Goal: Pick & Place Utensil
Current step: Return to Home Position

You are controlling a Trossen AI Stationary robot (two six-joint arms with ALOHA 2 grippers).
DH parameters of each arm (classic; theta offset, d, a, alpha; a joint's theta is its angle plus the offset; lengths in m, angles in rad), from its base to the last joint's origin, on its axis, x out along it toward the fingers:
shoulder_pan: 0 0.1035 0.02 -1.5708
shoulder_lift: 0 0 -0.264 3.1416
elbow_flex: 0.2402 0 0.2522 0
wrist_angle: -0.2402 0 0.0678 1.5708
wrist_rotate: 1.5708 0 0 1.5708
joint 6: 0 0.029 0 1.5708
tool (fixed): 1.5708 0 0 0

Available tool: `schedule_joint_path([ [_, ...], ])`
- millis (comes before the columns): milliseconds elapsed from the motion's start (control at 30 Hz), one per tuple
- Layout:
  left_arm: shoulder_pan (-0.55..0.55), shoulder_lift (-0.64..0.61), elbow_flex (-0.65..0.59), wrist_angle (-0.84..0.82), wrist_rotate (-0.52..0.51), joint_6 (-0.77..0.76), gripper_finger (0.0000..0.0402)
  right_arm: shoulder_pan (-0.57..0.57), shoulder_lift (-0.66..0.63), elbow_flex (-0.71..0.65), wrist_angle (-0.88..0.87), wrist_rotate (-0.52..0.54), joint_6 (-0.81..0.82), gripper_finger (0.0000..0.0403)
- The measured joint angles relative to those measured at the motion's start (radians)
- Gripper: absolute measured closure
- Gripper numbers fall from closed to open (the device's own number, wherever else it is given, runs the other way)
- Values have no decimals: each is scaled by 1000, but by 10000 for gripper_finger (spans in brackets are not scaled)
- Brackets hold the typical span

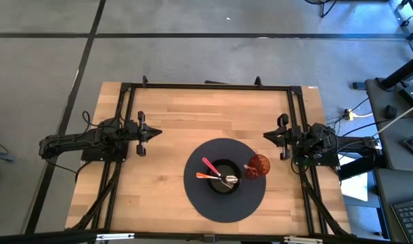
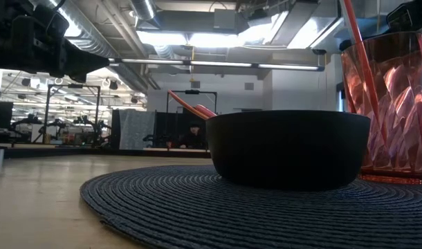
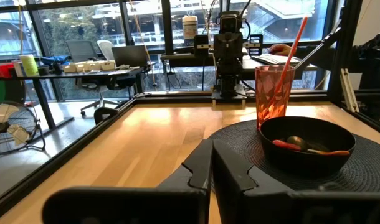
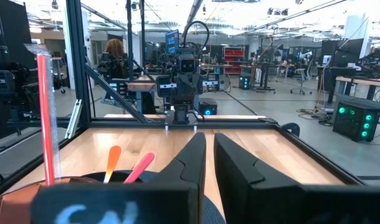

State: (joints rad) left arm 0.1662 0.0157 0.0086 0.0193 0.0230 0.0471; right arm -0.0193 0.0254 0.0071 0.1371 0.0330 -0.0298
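A black bowl (image 1: 225,177) stands on a round dark woven placemat (image 1: 200,196) in the near middle of the table. Two utensils lie in the bowl, their metal heads (image 1: 230,180) at the bottom. The pink handle (image 1: 210,166) and the orange handle (image 1: 204,176) lean on the bowl's left rim. A red faceted cup (image 1: 258,165) with a red straw (image 3: 291,45) stands on the mat just right of the bowl. My left gripper (image 1: 156,133) waits shut at the table's left, level and pointing right. My right gripper (image 1: 267,135) waits shut at the right, pointing left.
A black frame (image 1: 206,87) runs around the wooden table top. Bare wood lies between the two grippers and along the far side. Beyond the table the wrist views show desks, chairs and a seated person (image 4: 114,56).
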Motion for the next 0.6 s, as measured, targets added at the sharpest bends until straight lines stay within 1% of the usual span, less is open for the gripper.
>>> schedule_joint_path([
  [600, 0, 0, 0, 0, 0, 0, 397, 0, 0, 0, 0, 0, 0, 368],
])
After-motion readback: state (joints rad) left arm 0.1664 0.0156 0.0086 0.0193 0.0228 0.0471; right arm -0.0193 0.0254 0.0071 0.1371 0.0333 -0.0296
